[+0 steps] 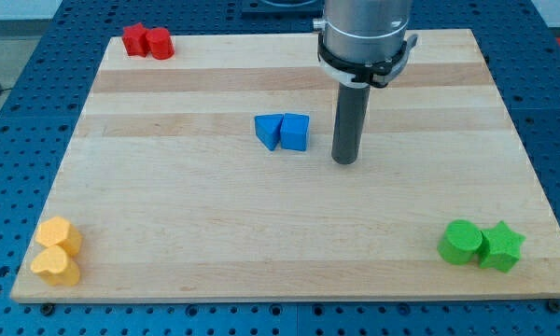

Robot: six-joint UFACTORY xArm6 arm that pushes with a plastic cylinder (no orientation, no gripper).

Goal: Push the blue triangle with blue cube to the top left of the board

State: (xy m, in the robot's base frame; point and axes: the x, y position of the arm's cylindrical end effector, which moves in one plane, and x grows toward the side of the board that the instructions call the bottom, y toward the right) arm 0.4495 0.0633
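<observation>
The wooden board [289, 233] is lying flat on a blue perforated table [19, 112] and taking up most of the view, its pale planks running left to right, and little of the room beyond that table is showing. The arm is coming down from the far edge as a grey housing ending in a dark rod; there is no claw here to be apart or together, only my tip [344, 161], which is resting on the board just to the right of the blue pair and not touching it. The blue triangle [268, 132] and the blue cube [295, 133] are sitting side by side near the board's middle, touching, triangle on the left. I judge the approach step to be under way, with the push itself not yet begun. The far left corner is lying up and to the left, so the next move is calling for my tip to get slightly nearer than the cube and drive both pieces diagonally, keeping them together. The two red blocks [147, 42] are occupying that far left corner and could get bumped. Two yellow blocks [56, 250] are sitting near left, and the green cylinder [459, 242] and green star [501, 247] near right.
</observation>
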